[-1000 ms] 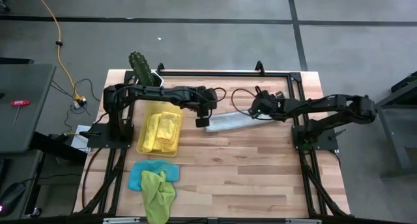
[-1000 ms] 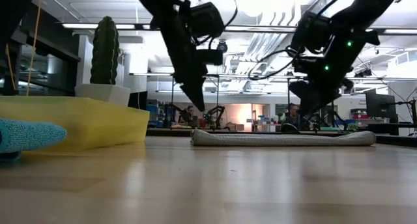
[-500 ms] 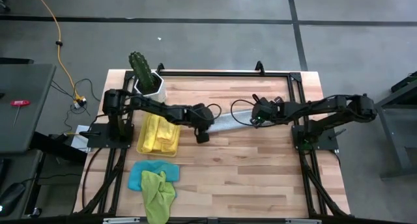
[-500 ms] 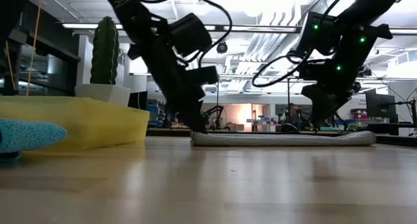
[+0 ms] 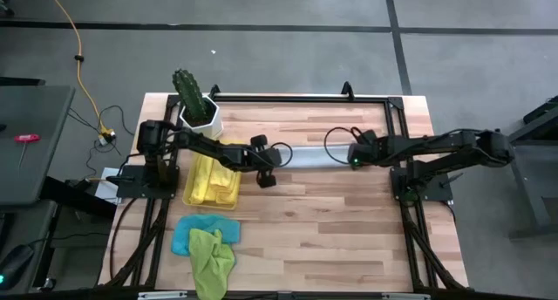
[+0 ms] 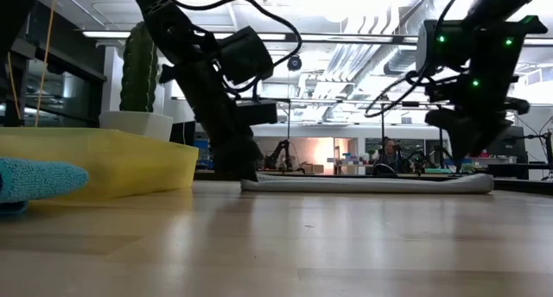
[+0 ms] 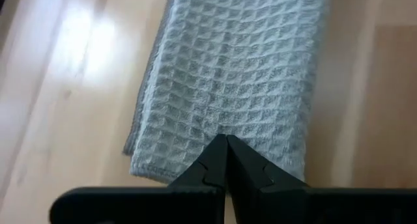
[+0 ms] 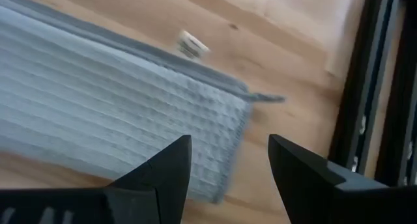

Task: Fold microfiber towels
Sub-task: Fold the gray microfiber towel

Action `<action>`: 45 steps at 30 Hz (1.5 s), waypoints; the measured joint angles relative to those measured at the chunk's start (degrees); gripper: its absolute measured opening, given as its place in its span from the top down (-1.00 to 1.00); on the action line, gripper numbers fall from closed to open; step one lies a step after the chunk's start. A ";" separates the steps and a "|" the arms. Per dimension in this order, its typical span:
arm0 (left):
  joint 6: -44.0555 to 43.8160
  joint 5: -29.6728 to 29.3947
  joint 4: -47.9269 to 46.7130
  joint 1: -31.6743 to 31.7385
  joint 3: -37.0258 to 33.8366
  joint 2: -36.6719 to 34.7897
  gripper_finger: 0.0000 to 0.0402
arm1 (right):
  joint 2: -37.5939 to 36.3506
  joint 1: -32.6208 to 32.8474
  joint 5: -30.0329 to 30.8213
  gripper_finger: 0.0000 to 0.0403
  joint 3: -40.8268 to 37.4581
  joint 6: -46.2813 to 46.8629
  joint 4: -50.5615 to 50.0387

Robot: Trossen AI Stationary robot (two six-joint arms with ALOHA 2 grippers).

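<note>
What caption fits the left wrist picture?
Left gripper shut on the short edge of the grey towel lying on the wooden table.

grey waffle-weave towel [image 7: 234, 81]; yellow tray [image 5: 212, 180]; lime green towel [image 5: 212, 258] over light blue towel [image 5: 185, 236].

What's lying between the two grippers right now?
The folded grey waffle-weave microfiber towel spans from the left gripper to the right gripper, per the high view.
</note>
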 joint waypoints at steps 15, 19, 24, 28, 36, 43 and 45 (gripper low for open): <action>-0.32 0.12 -0.76 2.35 0.00 -0.11 1.00 | 0.18 -10.31 -10.50 0.02 -8.63 -0.41 13.56; -1.75 0.06 -0.69 2.07 -0.02 -0.09 1.00 | 0.18 -11.24 -10.55 0.02 -8.80 -0.43 14.95; -1.64 -0.21 -0.60 1.95 -0.02 -0.04 1.00 | 0.93 -11.24 -10.79 0.06 -8.80 -0.41 18.05; -1.94 -0.17 -0.58 1.95 -0.02 -0.04 1.00 | 3.44 -11.19 -10.72 0.23 -8.77 -0.17 18.75; -2.41 -0.30 -0.46 1.95 -0.02 -0.01 1.00 | 5.45 -11.08 -8.69 0.64 -10.73 -0.64 22.21; -3.50 1.21 3.30 1.13 -0.07 0.15 1.00 | 0.81 -10.77 -5.70 0.94 -11.32 -3.89 16.45; -2.75 1.36 5.32 0.37 -0.07 0.15 1.00 | -0.86 -10.82 -4.75 0.92 -10.97 -3.54 11.47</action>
